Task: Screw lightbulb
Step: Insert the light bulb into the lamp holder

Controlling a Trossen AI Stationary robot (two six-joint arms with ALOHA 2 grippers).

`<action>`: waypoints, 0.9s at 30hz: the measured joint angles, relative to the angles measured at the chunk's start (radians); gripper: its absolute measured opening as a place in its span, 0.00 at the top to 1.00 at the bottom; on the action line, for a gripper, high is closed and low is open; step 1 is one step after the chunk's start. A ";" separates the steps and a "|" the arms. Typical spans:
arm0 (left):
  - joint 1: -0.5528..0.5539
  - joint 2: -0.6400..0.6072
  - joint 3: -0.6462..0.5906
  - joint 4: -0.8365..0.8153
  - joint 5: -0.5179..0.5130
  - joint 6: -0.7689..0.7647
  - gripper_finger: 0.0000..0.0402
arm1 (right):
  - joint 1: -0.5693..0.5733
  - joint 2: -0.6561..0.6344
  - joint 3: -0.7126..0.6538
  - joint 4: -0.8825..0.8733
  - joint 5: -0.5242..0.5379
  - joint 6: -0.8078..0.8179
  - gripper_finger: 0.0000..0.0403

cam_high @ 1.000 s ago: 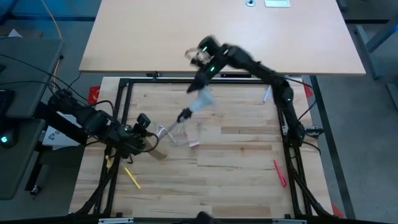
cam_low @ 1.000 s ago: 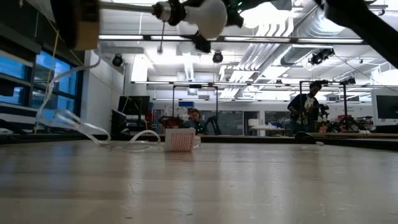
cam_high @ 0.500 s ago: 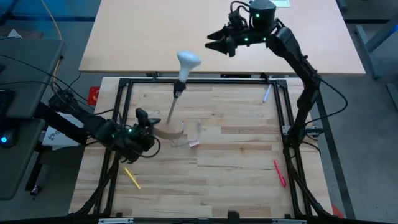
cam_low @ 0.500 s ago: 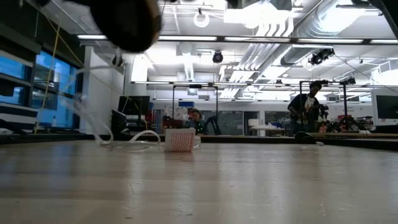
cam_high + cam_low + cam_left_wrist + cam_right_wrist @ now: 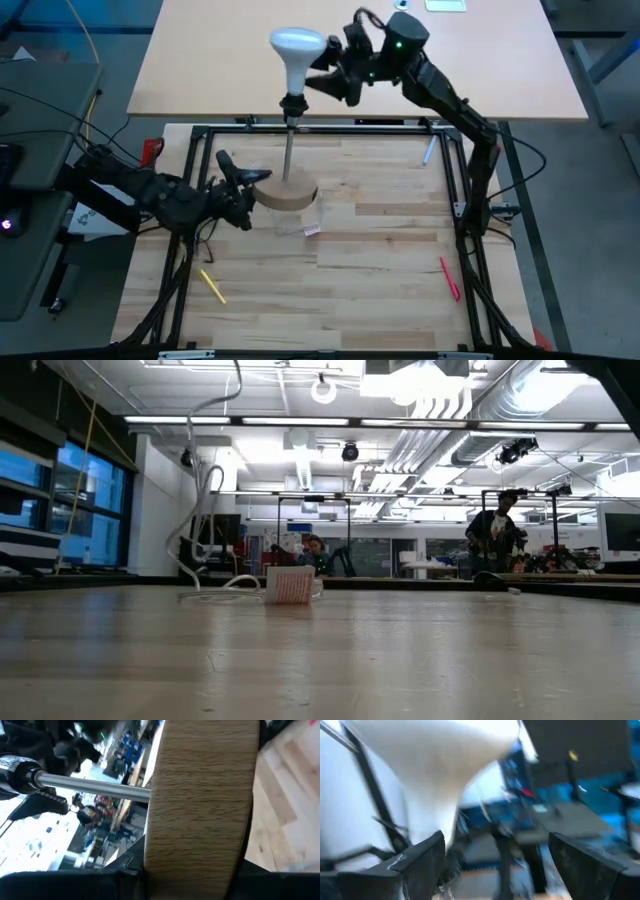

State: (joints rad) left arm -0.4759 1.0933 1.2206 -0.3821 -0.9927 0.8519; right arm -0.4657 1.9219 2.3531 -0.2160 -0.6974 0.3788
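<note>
A lamp has a round wooden disc [image 5: 285, 193], a thin metal stem [image 5: 288, 150] and a black socket [image 5: 291, 103]. The white lightbulb [image 5: 298, 48] sits on top of the socket. My left gripper [image 5: 243, 186] is shut on the disc and holds the lamp up. No base shows on the table in the low view. My right gripper [image 5: 324, 77] is open, high over the table's far edge, beside the bulb's neck. In the right wrist view the bulb [image 5: 420, 775] fills the space by one finger [image 5: 417, 862]. The lamp's cable [image 5: 195, 510] hangs down to the table. My left gripper pinches the wooden disc across its thickness, one finger on each flat face, the rim [image 5: 200, 850] facing the wrist camera. The fingers come about level from the table's left. The disc is lifted clear, and the stem [image 5: 95, 787] stands up from it. My right gripper: I cannot tell whether a finger touches the bulb.
A small white box [image 5: 290, 585] on the cable lies on the table. A yellow marker [image 5: 212, 285], a red marker [image 5: 448, 278] and a white pen [image 5: 430, 150] lie on the board. A black frame [image 5: 200, 135] edges it. People stand in the room behind.
My left gripper has turned the disc and swung the lamp from slanting low over the table to standing upright, so the bulb has risen. My right gripper left the bulb, drew up and away past the far edge, then came back toward the bulb, open.
</note>
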 joint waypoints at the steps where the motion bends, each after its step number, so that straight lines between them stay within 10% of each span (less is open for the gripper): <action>1: -0.001 -0.001 0.000 0.012 0.002 -0.001 0.73 | 0.005 0.009 0.000 0.064 -0.025 0.038 0.15; 27: -0.044 0.003 -0.001 0.132 0.080 -0.021 0.73 | 0.011 0.055 0.000 0.376 -0.198 0.277 0.15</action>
State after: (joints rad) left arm -0.5201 1.0963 1.2198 -0.2497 -0.9126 0.8314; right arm -0.4552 1.9774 2.3531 0.1600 -0.8955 0.6556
